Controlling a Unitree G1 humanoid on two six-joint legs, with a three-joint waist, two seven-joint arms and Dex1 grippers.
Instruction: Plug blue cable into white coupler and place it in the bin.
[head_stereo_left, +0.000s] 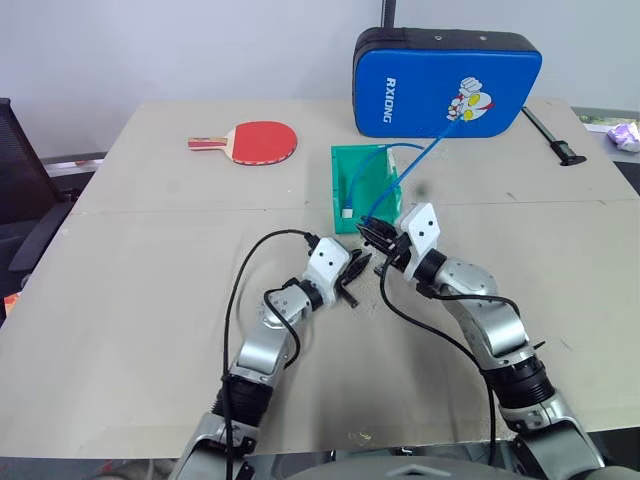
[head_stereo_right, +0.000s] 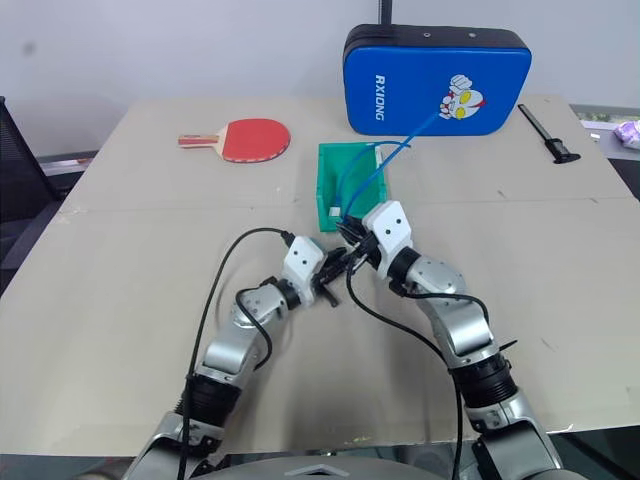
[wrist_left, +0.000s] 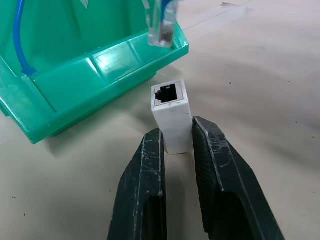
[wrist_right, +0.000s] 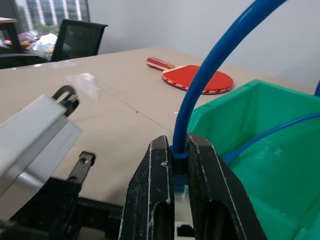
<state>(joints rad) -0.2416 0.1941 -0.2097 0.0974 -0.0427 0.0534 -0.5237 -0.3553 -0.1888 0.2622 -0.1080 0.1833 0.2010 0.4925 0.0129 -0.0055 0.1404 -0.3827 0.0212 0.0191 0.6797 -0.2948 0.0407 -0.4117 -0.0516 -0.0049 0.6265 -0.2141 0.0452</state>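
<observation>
1. Left claw (wrist_left: 177, 150) is clamped on the white coupler (wrist_left: 171, 114), socket facing up toward the plug.
2. Right claw (wrist_right: 181, 187) pinches the blue cable (wrist_right: 210, 75) just behind its plug, directly above the coupler.
3. Plug and socket axes look roughly lined up; joining them comes next.

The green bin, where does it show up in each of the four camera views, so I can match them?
Left eye view: the bin sits mid-table, just in front of the blue case.
Right eye view: same spot, in front of the case.
Left wrist view: just beyond the white coupler held in the left gripper.
Right wrist view: beside and beyond the right gripper.
Shared landmark: the blue cable running into the bin.
</observation>
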